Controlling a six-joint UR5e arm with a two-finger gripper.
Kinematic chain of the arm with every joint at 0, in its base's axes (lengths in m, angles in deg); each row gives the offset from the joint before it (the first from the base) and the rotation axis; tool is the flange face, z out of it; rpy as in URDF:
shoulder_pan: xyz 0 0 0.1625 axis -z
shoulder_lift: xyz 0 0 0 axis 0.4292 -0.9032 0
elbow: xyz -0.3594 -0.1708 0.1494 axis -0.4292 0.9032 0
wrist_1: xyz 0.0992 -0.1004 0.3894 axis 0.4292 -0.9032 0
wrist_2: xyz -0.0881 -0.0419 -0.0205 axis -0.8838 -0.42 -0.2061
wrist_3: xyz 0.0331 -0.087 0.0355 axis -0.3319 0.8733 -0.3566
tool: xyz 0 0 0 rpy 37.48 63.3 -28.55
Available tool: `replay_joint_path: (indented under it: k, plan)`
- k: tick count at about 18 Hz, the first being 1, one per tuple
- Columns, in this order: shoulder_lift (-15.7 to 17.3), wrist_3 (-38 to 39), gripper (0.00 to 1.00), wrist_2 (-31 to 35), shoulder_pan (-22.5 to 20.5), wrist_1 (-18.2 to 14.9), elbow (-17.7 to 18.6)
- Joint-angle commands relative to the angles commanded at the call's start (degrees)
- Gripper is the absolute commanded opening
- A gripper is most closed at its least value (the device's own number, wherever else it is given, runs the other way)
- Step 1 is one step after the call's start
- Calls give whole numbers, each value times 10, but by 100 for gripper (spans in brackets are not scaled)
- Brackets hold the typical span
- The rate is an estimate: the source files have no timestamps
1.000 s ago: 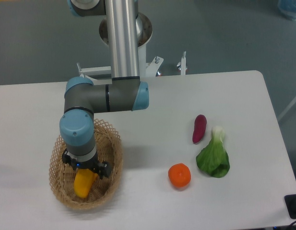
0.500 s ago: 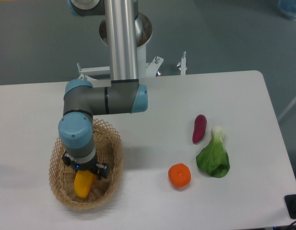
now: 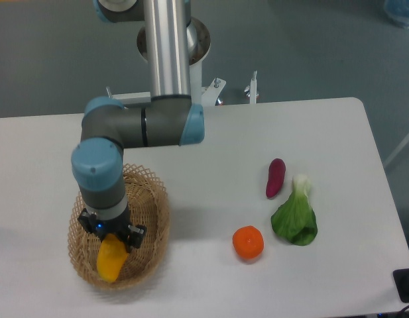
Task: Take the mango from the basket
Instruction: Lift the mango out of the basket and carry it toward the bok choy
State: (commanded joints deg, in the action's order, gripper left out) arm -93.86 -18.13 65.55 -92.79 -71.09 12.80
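white table [image 3: 211, 265] | gripper [image 3: 111, 237] clamped on mango [image 3: 109, 260] | over basket [image 3: 156, 218]

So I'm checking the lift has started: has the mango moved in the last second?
Yes. The mango has shifted slightly left and toward the camera within the basket, held under the gripper.

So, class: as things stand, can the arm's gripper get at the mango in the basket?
Yes. The gripper is directly over the mango inside the basket, with nothing between them; its fingers have closed on it.
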Motion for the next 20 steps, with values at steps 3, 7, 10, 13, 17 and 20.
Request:
replay_joint_path:
  k: [3,7,10,13,17,20]
  plan:
    - [25,-7,40,2,-41,-3,3]
    - [41,-19,40,18,-111,-4,19]
    - [62,-84,41,25,-163,-3,51]
    - [89,-160,41,23,-213,-4,81]
    - [99,-238,37,21,-264,-4,97]
    - [99,-284,37,24,-285,-4,97]
